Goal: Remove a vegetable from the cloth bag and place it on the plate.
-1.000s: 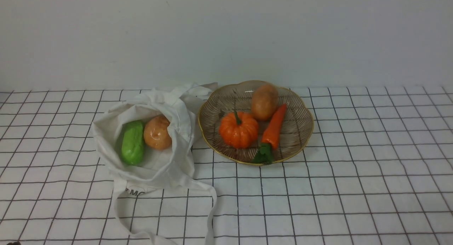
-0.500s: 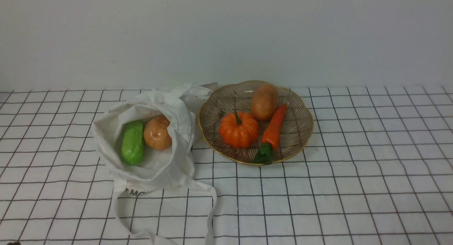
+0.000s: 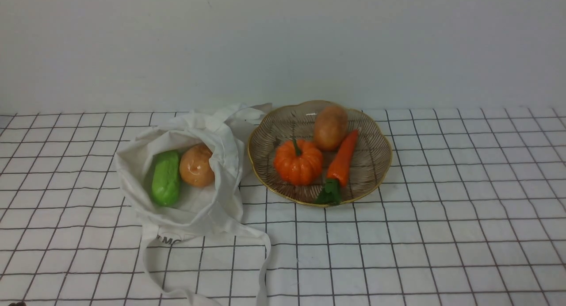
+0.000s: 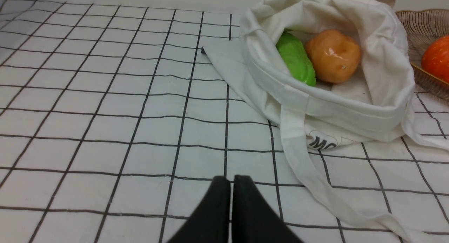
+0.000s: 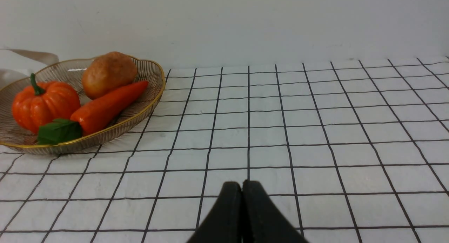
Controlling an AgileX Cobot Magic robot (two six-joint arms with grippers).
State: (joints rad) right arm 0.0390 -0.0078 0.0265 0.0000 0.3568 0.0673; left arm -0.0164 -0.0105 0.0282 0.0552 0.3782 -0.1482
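Lying on the gold-rimmed, brown ribbed-glass plate (image 3: 370, 160), the oval tan-brown matte potato (image 3: 330, 128) is judged delivered; the black left gripper (image 4: 227, 181) and black right gripper (image 5: 242, 186) are closed, nothing gripped. No further transfer appears required.

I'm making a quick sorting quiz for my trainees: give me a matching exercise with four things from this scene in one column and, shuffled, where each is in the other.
1. green oblong vegetable
2. small pumpkin
3. plate
4. left claw

A. on the plate, left of the carrot
B. over the tabletop, shut and holding nothing
C. in the cloth bag, beside a glossy tan ball
D. to the right of the cloth bag

Pairs: 1-C, 2-A, 3-D, 4-B
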